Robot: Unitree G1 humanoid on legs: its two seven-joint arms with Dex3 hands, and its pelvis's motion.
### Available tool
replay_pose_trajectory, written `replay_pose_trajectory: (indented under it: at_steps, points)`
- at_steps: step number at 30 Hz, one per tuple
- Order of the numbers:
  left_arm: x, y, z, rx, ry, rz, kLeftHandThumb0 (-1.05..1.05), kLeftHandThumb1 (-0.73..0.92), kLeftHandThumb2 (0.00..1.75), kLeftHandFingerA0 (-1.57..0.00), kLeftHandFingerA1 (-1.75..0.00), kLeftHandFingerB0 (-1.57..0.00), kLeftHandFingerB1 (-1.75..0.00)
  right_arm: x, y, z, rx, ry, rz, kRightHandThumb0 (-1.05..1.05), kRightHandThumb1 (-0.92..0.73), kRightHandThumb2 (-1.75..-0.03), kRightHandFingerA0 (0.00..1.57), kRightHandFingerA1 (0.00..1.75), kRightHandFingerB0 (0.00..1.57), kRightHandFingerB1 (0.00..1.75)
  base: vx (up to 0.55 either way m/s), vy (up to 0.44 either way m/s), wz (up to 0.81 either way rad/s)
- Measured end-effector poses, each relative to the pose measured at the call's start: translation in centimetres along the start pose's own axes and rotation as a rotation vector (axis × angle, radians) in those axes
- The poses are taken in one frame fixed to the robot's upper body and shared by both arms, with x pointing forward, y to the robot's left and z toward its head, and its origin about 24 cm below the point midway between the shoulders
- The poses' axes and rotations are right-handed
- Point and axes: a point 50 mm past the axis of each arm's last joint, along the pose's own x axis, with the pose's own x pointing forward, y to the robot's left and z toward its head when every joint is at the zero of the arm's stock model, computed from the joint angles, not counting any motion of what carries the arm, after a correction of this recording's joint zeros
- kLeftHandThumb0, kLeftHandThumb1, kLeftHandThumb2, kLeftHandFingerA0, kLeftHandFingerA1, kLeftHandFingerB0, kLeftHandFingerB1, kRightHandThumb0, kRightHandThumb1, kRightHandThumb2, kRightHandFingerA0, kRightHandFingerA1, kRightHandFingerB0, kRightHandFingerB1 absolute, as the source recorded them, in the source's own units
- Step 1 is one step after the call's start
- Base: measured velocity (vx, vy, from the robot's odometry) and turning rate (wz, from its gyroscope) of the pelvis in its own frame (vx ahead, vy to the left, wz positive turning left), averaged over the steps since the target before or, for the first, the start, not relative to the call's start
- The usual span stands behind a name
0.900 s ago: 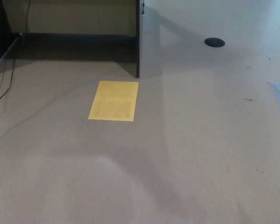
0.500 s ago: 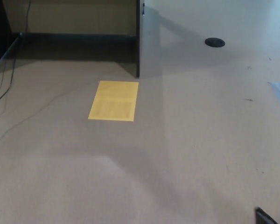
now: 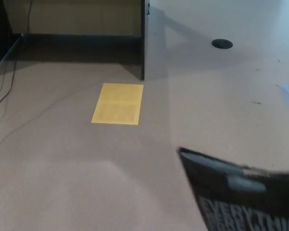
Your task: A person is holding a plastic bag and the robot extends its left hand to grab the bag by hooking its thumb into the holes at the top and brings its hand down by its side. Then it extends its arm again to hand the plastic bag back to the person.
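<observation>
Right now neither robot hand is in view, so I cannot tell how the fingers are set. A black plastic bag with pale lettering fills the lower right corner above the floor, its top edge blurred — no person's hand shows. A yellow sheet lies well apart. To do the reach well, the left thumb should likely wait for the handle holes to show clearly — then hook upward through them.

Black white-lettered bag, yellow sheet
</observation>
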Motion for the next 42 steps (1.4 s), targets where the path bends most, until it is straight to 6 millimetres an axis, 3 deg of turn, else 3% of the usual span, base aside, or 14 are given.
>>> replay_pose_trajectory:
  at_steps: [4,5,10,11,12,13,18,21,29,35,36,37,38,42]
  points:
    - [1.2,1.5,2.7,-0.032,-0.138,0.093,-0.49,0.5,0.55,-0.14,-0.33,-0.19,-0.3,0.0,0.1,0.0,-0.002,-0.002,0.003,-0.27,-0.68,-0.6,0.79,0.65,0.56,0.42,0.0,0.0,0.0]
    - [1.5,1.9,3.4,-0.039,-0.169,0.113,-0.31,0.34,0.89,-0.02,-0.51,0.0,-0.47,0.0,0.1,0.0,-0.003,-0.002,0.004,-0.26,-0.68,-0.6,0.79,0.65,0.57,0.43,0.0,0.0,0.0]
    - [2.5,4.2,7.1,-0.068,-0.345,0.227,-0.3,0.36,0.9,-0.02,-0.51,0.0,-0.47,0.0,0.2,0.1,-0.009,-0.006,0.009,-0.27,-0.68,-0.6,0.77,0.65,0.56,0.43,0.0,0.0,0.0]
    - [2.7,4.6,7.7,-0.072,-0.374,0.243,-0.48,0.51,0.56,-0.15,-0.33,-0.18,-0.28,0.0,0.2,0.1,-0.01,-0.006,0.009,-0.27,-0.68,-0.6,0.77,0.64,0.56,0.42,0.0,0.0,0.0]
    - [2.8,5.1,8.4,-0.076,-0.409,0.263,-0.47,0.5,0.56,-0.15,-0.32,-0.18,-0.28,0.0,0.2,0.1,-0.011,-0.007,0.01,-0.27,-0.68,-0.6,0.77,0.64,0.56,0.42,0.0,0.0,0.0]
    - [2.9,5.6,9.4,-0.08,-0.454,0.287,-0.3,0.38,0.91,-0.01,-0.5,0.0,-0.47,0.0,0.2,0.1,-0.011,-0.007,0.01,-0.26,-0.68,-0.59,0.78,0.68,0.56,0.43,0.0,0.0,0.0]
    - [3.1,7.5,14.1,-0.108,-0.66,0.366,-0.31,0.38,0.92,-0.01,-0.5,0.0,-0.47,0.0,0.2,0.1,-0.013,-0.009,0.012,-0.27,-0.68,-0.6,0.74,0.57,0.56,0.43,0.0,0.0,0.0]
    - [3.0,8.5,16.8,-0.124,-0.774,0.411,-0.3,0.38,0.92,-0.02,-0.5,0.0,-0.47,0.0,0.2,0.1,-0.013,-0.01,0.012,-0.25,-0.68,-0.6,0.78,0.66,0.57,0.43,0.0,0.0,0.0]
    - [2.2,11.7,25.0,-0.153,-1.093,0.558,-0.3,0.36,0.9,-0.02,-0.51,0.0,-0.48,0.0,0.2,0.2,-0.014,-0.017,0.012,-0.27,-0.68,-0.61,0.75,0.57,0.57,0.43,0.0,0.0,0.0]
    - [2.4,12.6,28.2,-0.157,-1.161,0.588,-0.31,0.35,0.9,-0.01,-0.5,0.0,-0.48,-0.1,0.2,0.1,-0.012,-0.018,0.011,-0.27,-0.68,-0.6,0.76,0.57,0.56,0.42,0.0,0.0,0.0]
    - [2.5,12.6,28.5,-0.157,-1.162,0.586,-0.53,0.5,0.58,-0.1,-0.29,-0.14,-0.25,-0.1,0.2,0.0,-0.012,-0.018,0.012,-0.29,-0.68,-0.6,0.76,0.55,0.55,0.42,0.0,0.0,0.0]
    - [2.5,12.6,28.8,-0.156,-1.161,0.581,-0.54,0.51,0.59,-0.07,-0.28,-0.11,-0.23,-0.2,0.3,0.0,-0.012,-0.017,0.012,-0.28,-0.68,-0.6,0.76,0.56,0.55,0.42,0.0,0.0,0.0]
    - [2.5,12.6,29.1,-0.154,-1.159,0.571,-0.56,0.36,0.74,-0.02,-0.28,-0.05,-0.28,-0.2,0.3,-0.1,-0.012,-0.016,0.013,-0.27,-0.68,-0.6,0.76,0.55,0.56,0.42,0.0,0.0,0.0]
    - [2.6,12.3,29.7,-0.138,-1.141,0.513,-0.61,0.37,0.79,0.0,-0.21,0.0,-0.16,-0.3,0.3,-0.2,-0.012,-0.015,0.015,-0.27,-0.68,-0.6,0.77,0.54,0.56,0.42,0.0,0.0,0.0]
